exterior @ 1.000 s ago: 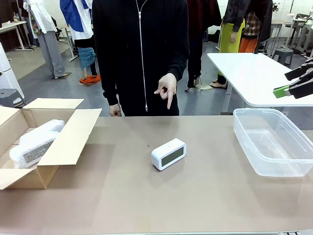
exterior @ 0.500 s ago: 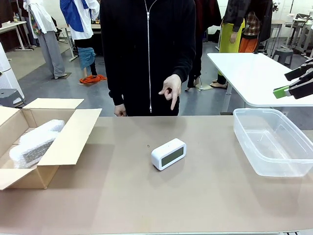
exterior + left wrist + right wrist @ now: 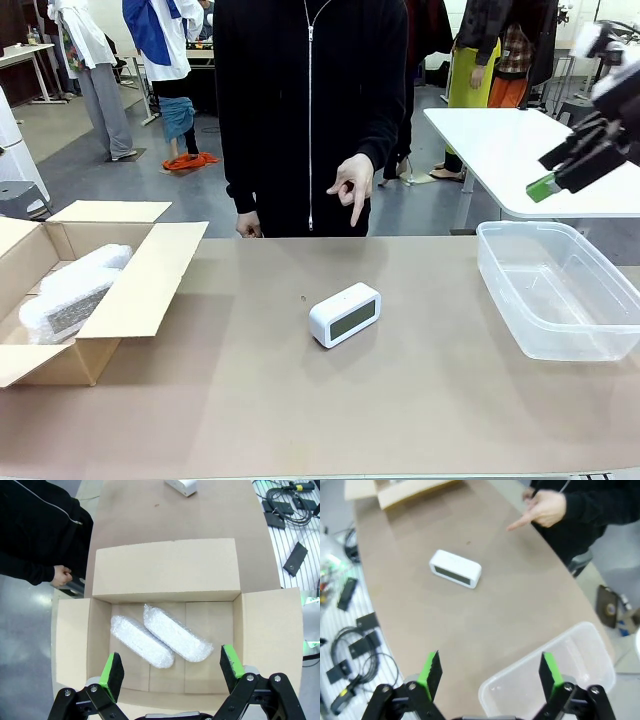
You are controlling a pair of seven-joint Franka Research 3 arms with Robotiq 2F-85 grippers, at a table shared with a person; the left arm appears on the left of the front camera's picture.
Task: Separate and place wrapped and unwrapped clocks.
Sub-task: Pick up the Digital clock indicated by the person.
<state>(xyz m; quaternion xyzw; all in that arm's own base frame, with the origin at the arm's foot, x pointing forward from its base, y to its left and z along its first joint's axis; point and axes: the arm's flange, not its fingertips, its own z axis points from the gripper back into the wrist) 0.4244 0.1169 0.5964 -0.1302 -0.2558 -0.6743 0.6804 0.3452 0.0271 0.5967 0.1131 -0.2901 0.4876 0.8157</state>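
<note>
The bare white clock (image 3: pixel 344 314) lies at the table's middle, grey screen facing me; it is also in the right wrist view (image 3: pixel 455 568) and at the left wrist view's top edge (image 3: pixel 182 485). Two bubble-wrapped clocks (image 3: pixel 141 642) (image 3: pixel 177 634) lie side by side inside the cardboard box (image 3: pixel 165 570) at the table's left (image 3: pixel 140 280). My left gripper (image 3: pixel 171 667) hangs open above the box. High over the right end, my right gripper (image 3: pixel 552 178) (image 3: pixel 490 672) is open and holds nothing. The person's hand (image 3: pixel 352 185) points down towards the bare clock.
A clear plastic tub (image 3: pixel 500 275) with nothing in it stands at the table's right end, below my right gripper, its wall (image 3: pixel 560 670) in the right wrist view. The person stands at the far edge. Cables lie off the table's near side.
My right gripper has swung a little left, towards the table. The person has shifted slightly right, hand still pointing. The clocks have not moved.
</note>
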